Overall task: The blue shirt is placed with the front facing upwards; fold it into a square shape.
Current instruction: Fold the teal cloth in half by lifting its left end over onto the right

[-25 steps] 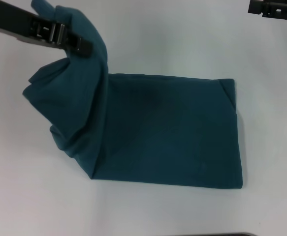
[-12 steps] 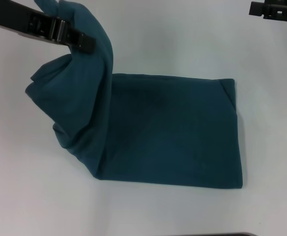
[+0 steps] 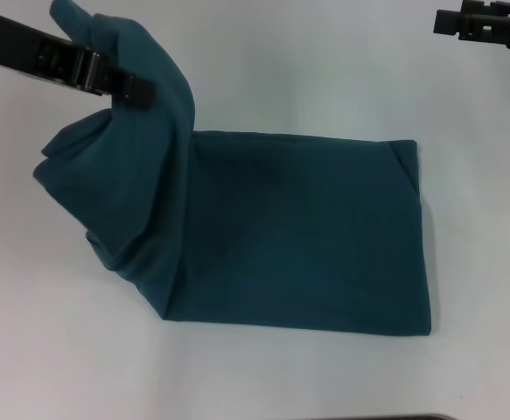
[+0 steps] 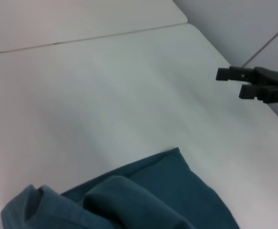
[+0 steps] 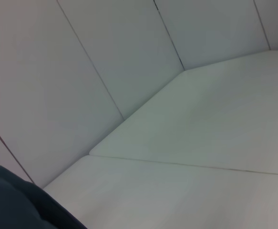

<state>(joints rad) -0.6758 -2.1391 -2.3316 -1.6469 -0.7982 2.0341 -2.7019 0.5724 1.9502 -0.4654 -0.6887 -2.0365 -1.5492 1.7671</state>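
Teal cloth hangs bunched from the left gripper (image 3: 130,87), whose black fingers are clamped on one end of the blue shirt (image 3: 298,236) and hold it lifted above the white table (image 3: 263,70). The rest of the shirt lies flat as a folded rectangle toward the robot's right, plain side up, no lettering showing. The right gripper (image 3: 451,21) hovers well apart at the far right, holding nothing, its two fingers fully parted in the left wrist view. My worry is that the raised part is crumpled; laid over like that, it could land creased or skewed, or drag the flat layer out of line.
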